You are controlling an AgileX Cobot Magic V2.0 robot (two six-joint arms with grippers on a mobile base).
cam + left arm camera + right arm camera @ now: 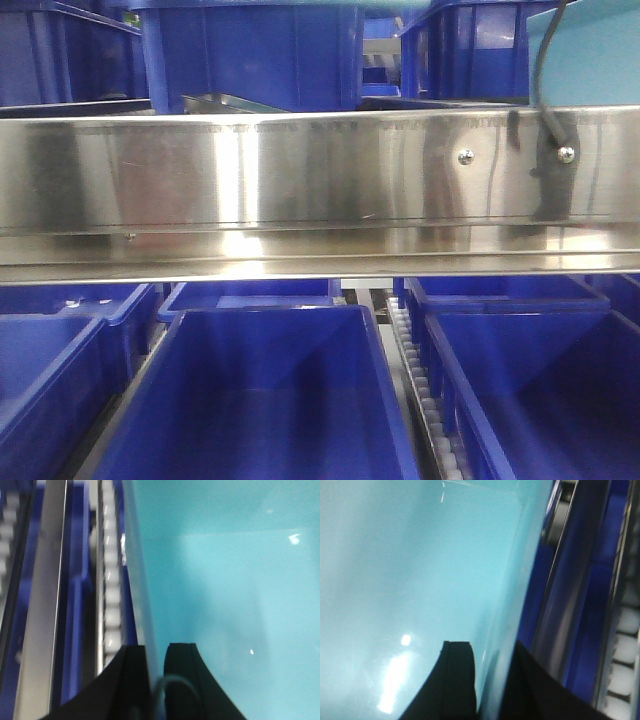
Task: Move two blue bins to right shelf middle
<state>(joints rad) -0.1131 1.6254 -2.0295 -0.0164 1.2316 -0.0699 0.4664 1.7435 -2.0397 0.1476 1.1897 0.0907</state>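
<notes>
I hold one light blue bin between both grippers. In the left wrist view its inside [230, 595] fills the right of the frame, and my left gripper [156, 649] is shut on its left wall, one finger on each side. The right wrist view shows the same bin [415, 555] filling the left, with my right gripper [489, 647] shut on its right wall. The bottom edge of this bin [595, 55] shows at the top middle of the front view, above the shelf rail. A second light blue bin is in view, on the shelf at the top right of the front view.
A wide steel shelf rail [320, 180] crosses the front view. Dark blue bins [270, 400] [540, 380] sit below it, others [250, 55] above. White roller tracks [420, 390] [111, 580] [625, 680] run between the bins.
</notes>
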